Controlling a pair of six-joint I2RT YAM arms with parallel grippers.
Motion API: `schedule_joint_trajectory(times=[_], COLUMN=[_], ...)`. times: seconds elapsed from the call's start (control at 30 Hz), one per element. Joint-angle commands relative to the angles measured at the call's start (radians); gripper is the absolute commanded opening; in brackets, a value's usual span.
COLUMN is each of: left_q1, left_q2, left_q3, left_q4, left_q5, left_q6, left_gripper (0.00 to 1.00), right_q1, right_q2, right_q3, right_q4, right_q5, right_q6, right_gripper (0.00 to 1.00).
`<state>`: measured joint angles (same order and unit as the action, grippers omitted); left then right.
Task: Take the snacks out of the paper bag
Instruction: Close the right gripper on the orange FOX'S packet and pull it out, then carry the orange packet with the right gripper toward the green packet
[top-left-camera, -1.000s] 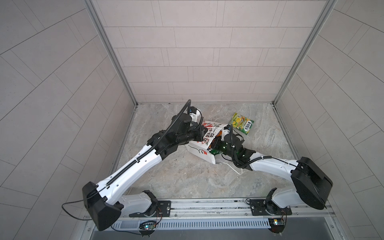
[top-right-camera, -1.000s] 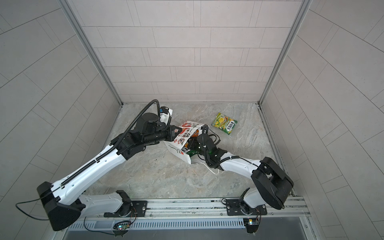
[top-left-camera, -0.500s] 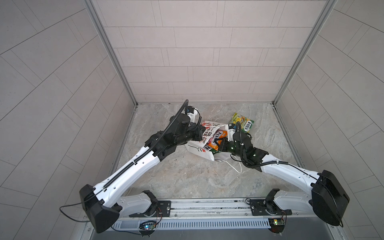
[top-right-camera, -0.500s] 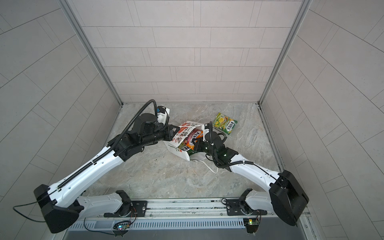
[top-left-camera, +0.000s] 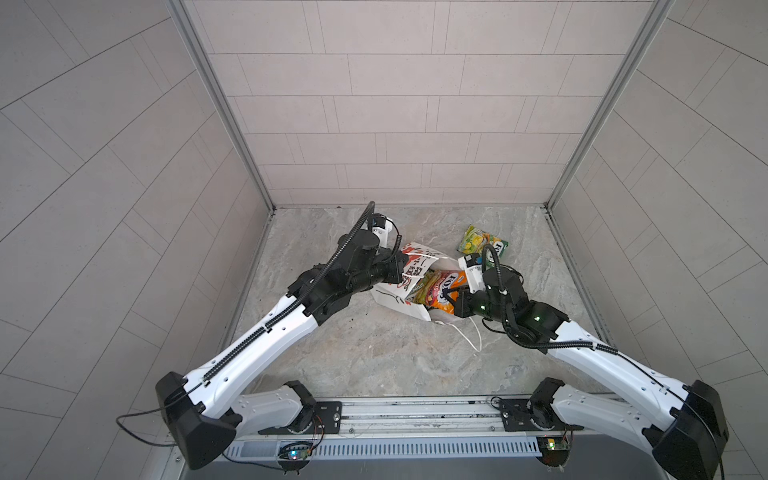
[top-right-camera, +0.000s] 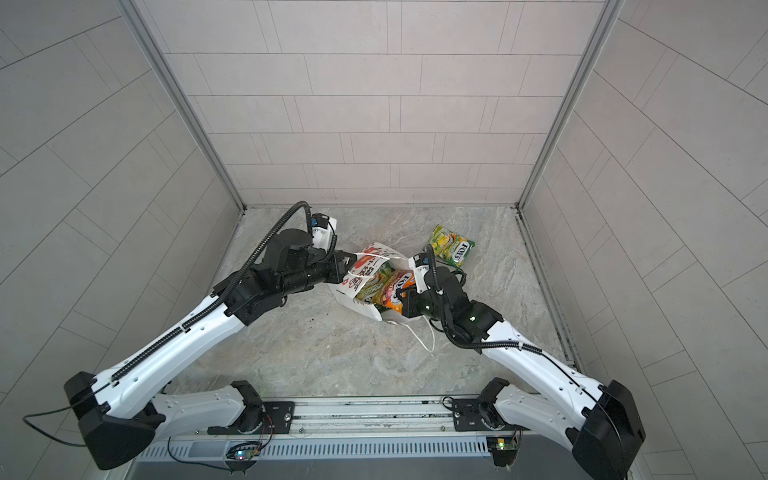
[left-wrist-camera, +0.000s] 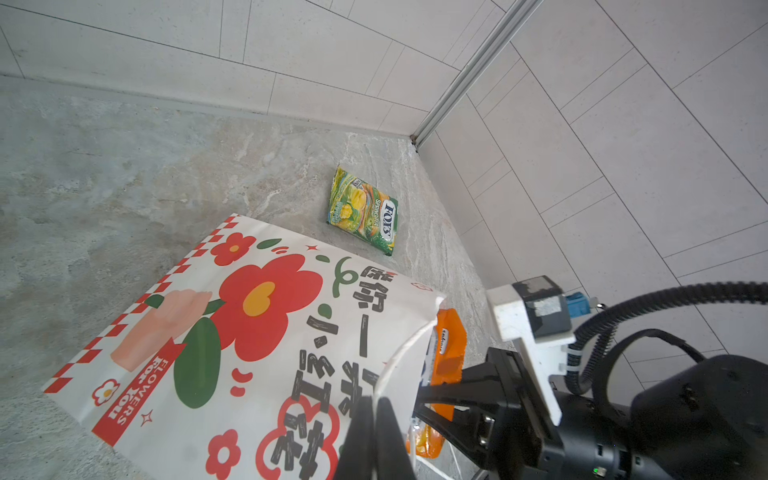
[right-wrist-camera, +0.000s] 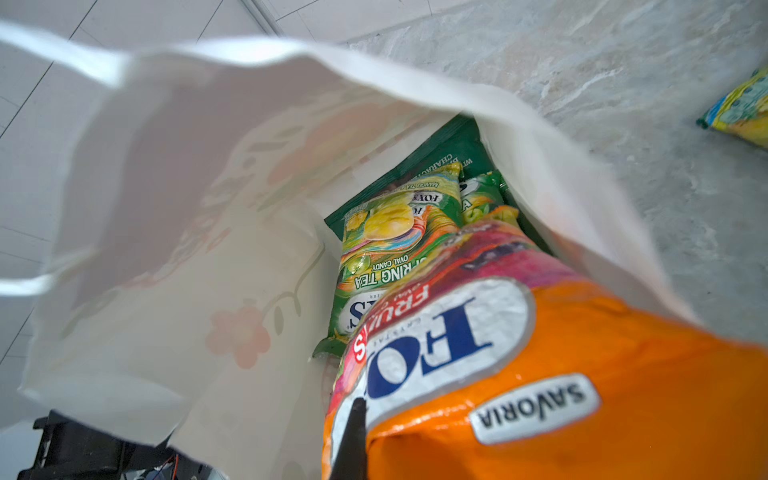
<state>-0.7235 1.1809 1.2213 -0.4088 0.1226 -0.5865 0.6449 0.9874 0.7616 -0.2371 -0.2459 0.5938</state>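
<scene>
The bag (top-left-camera: 397, 300) lies on its side mid-floor (top-left-camera: 374, 357), mouth facing right. The left gripper (left-wrist-camera: 376, 413) is clamped on the mouth's upper rim at the cord handle (left-wrist-camera: 405, 345). The right gripper (top-left-camera: 451, 297) is clamped on the orange packet (right-wrist-camera: 602, 345), which protrudes from the mouth. Green packets lie inside. Another green packet (top-left-camera: 482, 243) lies on the floor, just far-right of the bag.

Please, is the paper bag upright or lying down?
Lying down: the bag shows its flowered front upward, packets visible at its sideways mouth.
</scene>
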Motion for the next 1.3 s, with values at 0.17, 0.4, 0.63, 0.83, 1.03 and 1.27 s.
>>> schedule_joint_trajectory(times=[0.17,0.4,0.63,0.83,1.03,1.27], left_q1=[-0.004,-0.003,-0.001,-0.003,-0.002,-0.003], left_q2=[-0.026,-0.041,-0.044,-0.037,-0.037,-0.036], left_q3=[-0.015,-0.034,-0.043,-0.039,-0.041,-0.040], left_q4=[0.007,0.013,0.017,0.018,0.020,0.025], left_q5=[-0.020,-0.023,-0.026,-0.023,-0.019,-0.006], left_q6=[0.005,0.001,-0.002,0.000,0.002,0.004], left_gripper=[0.00,0.00,0.00,0.00,0.00,0.00], right_q1=[-0.007,-0.008,-0.007,-0.007,-0.009,-0.037], right_q2=[-0.124,-0.200,-0.268,-0.311,-0.335,-0.268], right_q3=[0.146,0.238,0.322,0.368,0.393,0.422], right_q4=[-0.201,-0.274,-0.322,-0.338,-0.372,-0.446], right_q5=[-0.035,-0.039,0.004,0.078,0.244,0.449], right_q6=[-0.132,-0.164,-0.204,-0.238,-0.268,-0.331], right_gripper=[0.00,0.00,0.00,0.00,0.00,0.00])
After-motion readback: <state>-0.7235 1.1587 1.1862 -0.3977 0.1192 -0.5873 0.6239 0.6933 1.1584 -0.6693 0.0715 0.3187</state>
